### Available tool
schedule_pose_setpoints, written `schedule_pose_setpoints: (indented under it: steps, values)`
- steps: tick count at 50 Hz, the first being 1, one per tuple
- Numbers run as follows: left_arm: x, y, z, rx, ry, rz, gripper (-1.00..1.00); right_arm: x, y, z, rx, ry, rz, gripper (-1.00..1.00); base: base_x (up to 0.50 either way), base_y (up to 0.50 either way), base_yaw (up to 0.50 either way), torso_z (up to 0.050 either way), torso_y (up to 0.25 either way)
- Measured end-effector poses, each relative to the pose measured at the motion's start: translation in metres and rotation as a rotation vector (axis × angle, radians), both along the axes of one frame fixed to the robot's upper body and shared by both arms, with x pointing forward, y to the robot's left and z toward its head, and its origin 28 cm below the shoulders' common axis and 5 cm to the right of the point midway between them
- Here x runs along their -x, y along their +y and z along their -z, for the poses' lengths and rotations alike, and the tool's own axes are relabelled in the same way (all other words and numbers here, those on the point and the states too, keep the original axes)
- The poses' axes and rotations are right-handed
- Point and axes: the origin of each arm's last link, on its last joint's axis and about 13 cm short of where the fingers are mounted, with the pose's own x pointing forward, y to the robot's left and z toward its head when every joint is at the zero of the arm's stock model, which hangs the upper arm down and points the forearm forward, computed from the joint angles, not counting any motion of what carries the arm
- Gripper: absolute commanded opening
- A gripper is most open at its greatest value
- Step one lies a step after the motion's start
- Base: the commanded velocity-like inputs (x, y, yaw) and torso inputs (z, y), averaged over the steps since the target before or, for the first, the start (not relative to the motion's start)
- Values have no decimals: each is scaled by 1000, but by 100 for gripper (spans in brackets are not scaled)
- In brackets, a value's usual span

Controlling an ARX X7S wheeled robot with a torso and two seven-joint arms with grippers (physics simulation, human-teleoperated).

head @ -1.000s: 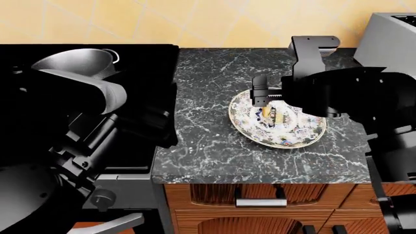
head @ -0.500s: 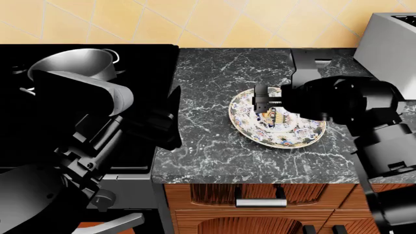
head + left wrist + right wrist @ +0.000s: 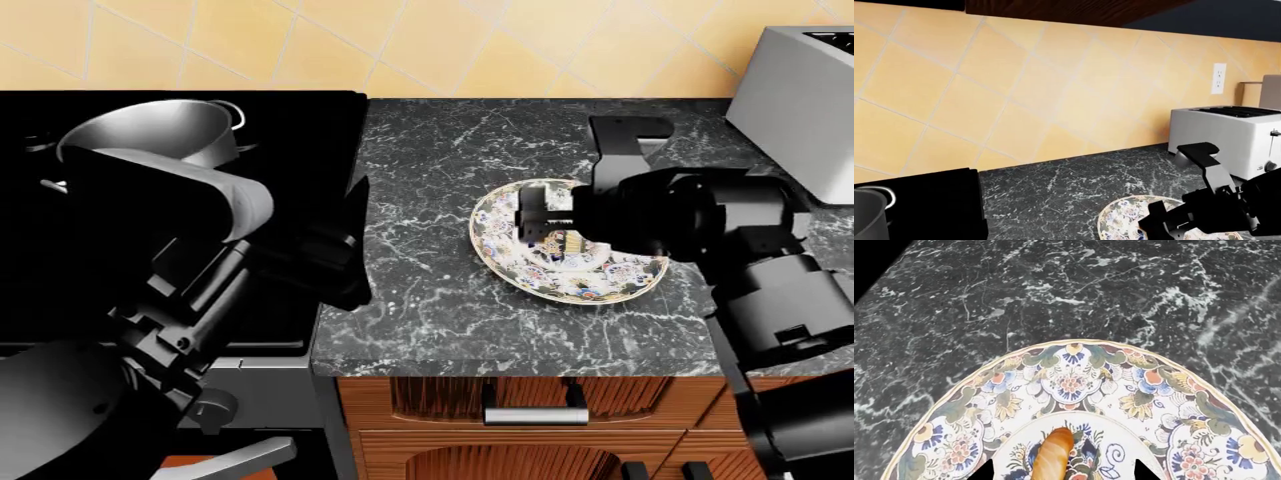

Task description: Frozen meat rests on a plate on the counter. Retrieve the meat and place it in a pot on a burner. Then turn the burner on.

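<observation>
The floral plate (image 3: 627,278) (image 3: 1074,375) lies on the dark marble counter (image 3: 427,300). On the plate's middle rests the frozen meat (image 3: 1054,452), its orange-tan end showing. My right gripper (image 3: 1064,472) (image 3: 546,220) hangs open just over the plate, a black fingertip (image 3: 985,472) on each side of the meat without touching it. The steel pot (image 3: 147,130) (image 3: 867,217) stands at the back left of the black stove top (image 3: 314,130); the burner under it is hidden. My left arm (image 3: 200,230) hovers over the stove, its jaws lost against the black.
A silver toaster (image 3: 801,90) (image 3: 1227,135) stands at the counter's back right, close behind my right arm (image 3: 721,215). A stove knob (image 3: 210,408) shows at the front left. Below the counter edge is a wooden drawer with a metal handle (image 3: 534,415). A tiled wall backs everything.
My right gripper has come down and slightly nearer over the plate's middle, its arm folding lower above the counter. The left arm has hardly moved.
</observation>
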Motion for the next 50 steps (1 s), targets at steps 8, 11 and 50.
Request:
schedule_pose_setpoints:
  steps: [8,11,50]
  values:
    - [0,-1,0,-3,1,2,100,-1,0,4,2,7,-6,100,0,0,0,0,0]
    - [0,-1,1,-3,2,3,100,-2,0,6,4,9,-8,100,0,0,0,0,0]
    - [0,-1,5,9,21,7,100,-6,1,14,30,26,-35,100,0,0,0,0,0]
